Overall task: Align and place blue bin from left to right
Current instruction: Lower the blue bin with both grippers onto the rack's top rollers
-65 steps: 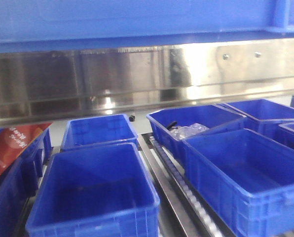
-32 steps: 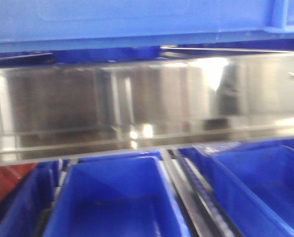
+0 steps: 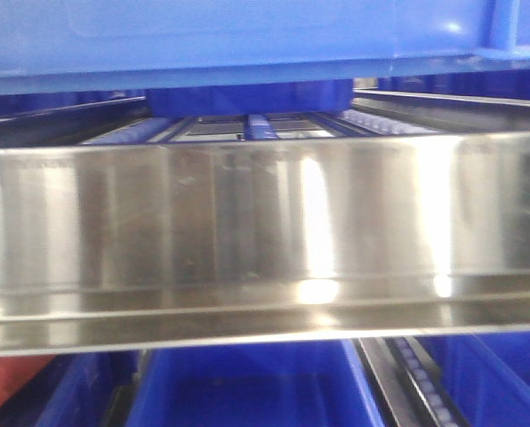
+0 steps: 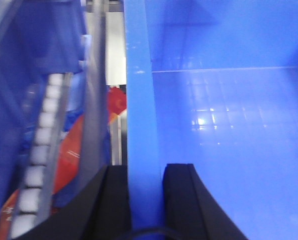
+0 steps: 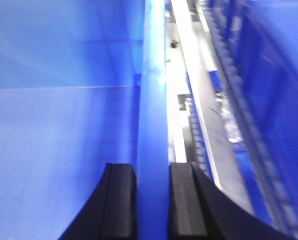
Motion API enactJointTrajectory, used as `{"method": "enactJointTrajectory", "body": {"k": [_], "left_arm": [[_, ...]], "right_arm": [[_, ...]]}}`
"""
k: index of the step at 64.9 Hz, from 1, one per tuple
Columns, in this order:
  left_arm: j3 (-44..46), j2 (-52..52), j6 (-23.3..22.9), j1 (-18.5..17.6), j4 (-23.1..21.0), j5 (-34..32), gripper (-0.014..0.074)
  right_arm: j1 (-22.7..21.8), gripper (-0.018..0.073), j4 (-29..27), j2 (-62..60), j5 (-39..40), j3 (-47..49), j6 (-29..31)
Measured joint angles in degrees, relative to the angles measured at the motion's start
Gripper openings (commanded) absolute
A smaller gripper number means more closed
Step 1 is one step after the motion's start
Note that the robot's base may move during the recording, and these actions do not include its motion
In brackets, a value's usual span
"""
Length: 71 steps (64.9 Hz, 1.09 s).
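- the blue bin (image 3: 247, 36) is up at the top of the front view. only its flat side wall and bottom edge show, running the whole width of the frame.
- right under it is a shiny steel rail (image 3: 265, 240) of the shelf, and through the gap between bin and rail you can see roller lanes (image 3: 256, 124) running back.
- left wrist view: the left end effector (image 4: 145, 171) is clenched on the bin's left wall. one of the black fingers (image 4: 181, 197) sits inside the bin and the other outside, both pressed against the rim, which runs straight up the frame between them.
- the inside of the bin fills the right side of that view, and its floor has a faint grid pattern.
- outside that wall there's a track of white rollers (image 4: 39, 150) and a red-orange packet (image 4: 116, 102) lower down. the packet is too blurry to read.
- right wrist view is the mirror of that: the right end effector (image 5: 152, 170) is grasping the bin's right wall, rim sandwiched between the two fingers, bin interior off to the left.
- past that wall there's a steel strip (image 5: 189, 75) and another roller track (image 5: 239, 85), near the bin.
- bottom of the front view: a smaller blue tub (image 3: 247, 387) sits below the rail, well under the held bin.
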State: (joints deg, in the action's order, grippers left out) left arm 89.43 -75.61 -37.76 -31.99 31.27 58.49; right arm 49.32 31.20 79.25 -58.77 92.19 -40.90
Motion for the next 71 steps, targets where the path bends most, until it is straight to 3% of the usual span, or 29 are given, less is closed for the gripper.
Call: {"method": "enactJointTrajectory", "body": {"k": [71], "left_arm": [[0.0,0.0,0.0,0.0,0.0,0.0,-0.0111]], "right_arm": [[0.0,-0.0079,-0.1,0.0,0.1,0.0,0.0]]}}
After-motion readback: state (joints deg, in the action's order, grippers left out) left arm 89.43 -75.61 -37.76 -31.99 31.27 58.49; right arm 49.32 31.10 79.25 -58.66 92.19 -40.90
